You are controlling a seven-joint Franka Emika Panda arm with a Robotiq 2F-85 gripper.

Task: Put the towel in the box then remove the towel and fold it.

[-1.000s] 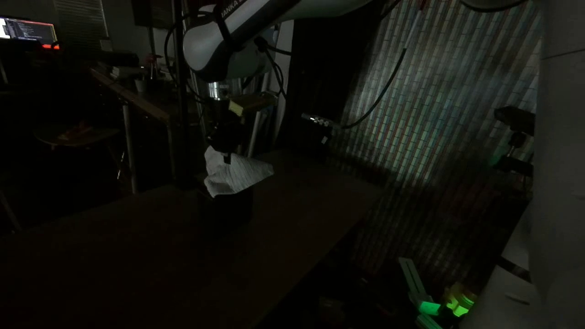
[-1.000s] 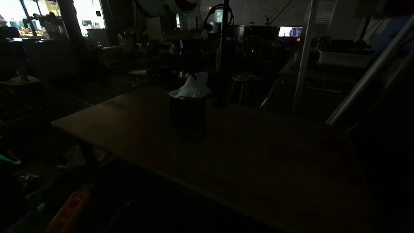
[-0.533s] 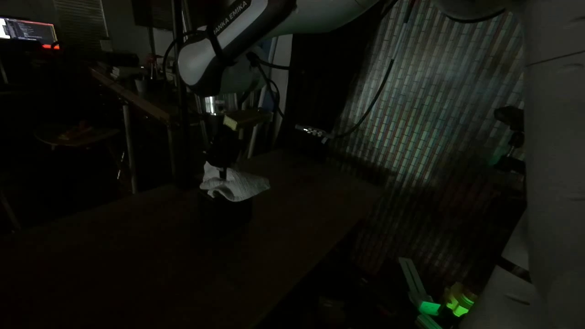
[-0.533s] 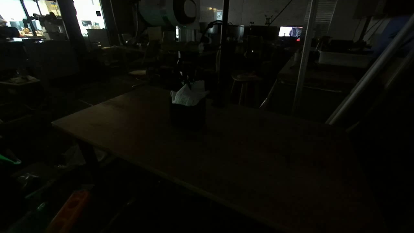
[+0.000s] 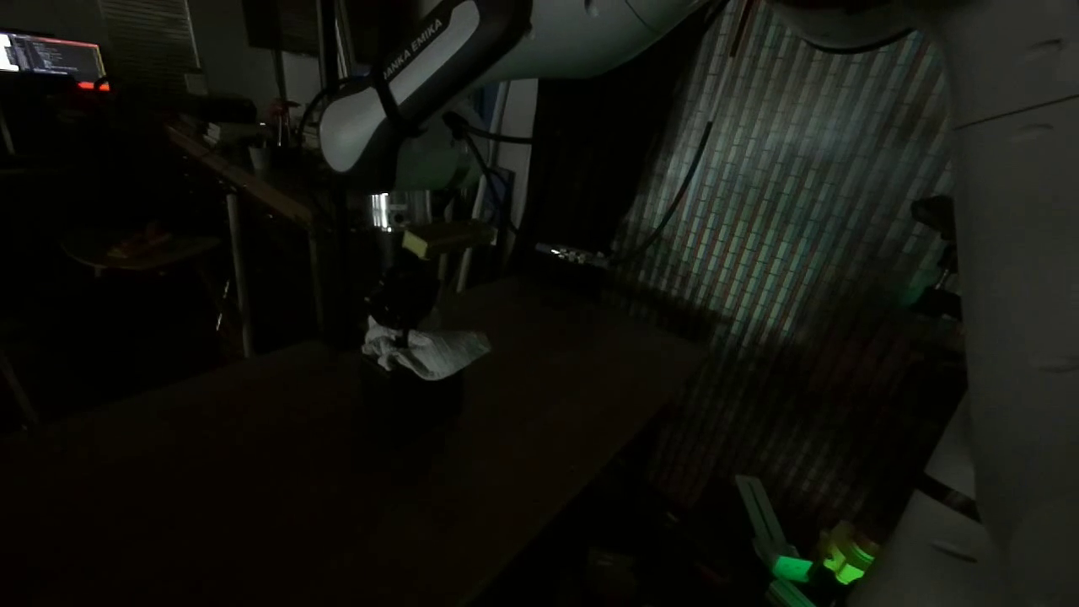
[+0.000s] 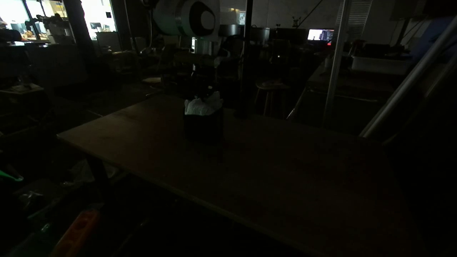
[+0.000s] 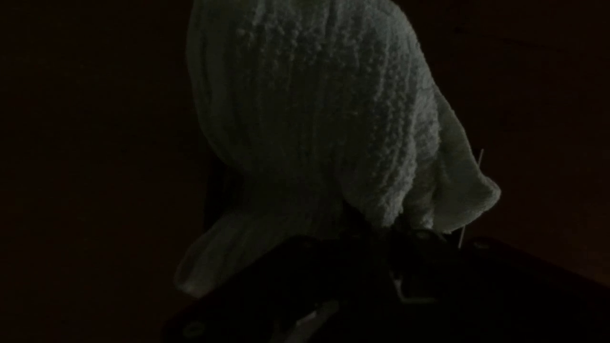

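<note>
The light grey-white towel (image 5: 447, 354) lies bunched over the top of a dark box (image 5: 413, 413) on the table. In one exterior view part of the towel hangs over the box's rim; the towel (image 6: 201, 107) and box (image 6: 203, 128) also show here. My gripper (image 5: 402, 339) points down at the box's opening, with the towel pinched between its fingertips. In the wrist view the gripper (image 7: 383, 231) is very dark, and folds of the towel (image 7: 310, 95) run in between the fingers. The towel hides most of the opening. The inside of the box is hidden.
The scene is very dark. The brown table (image 6: 125, 132) extends around the box, with its near edge toward the camera in an exterior view. A dark upright pole (image 6: 246, 71) stands behind the box. A patterned curtain (image 5: 784, 211) hangs beyond the table.
My arm and gripper have moved down with the towel, which has sunk lower and bunched more at the box's opening. The box has shifted slightly to the left in an exterior view.
</note>
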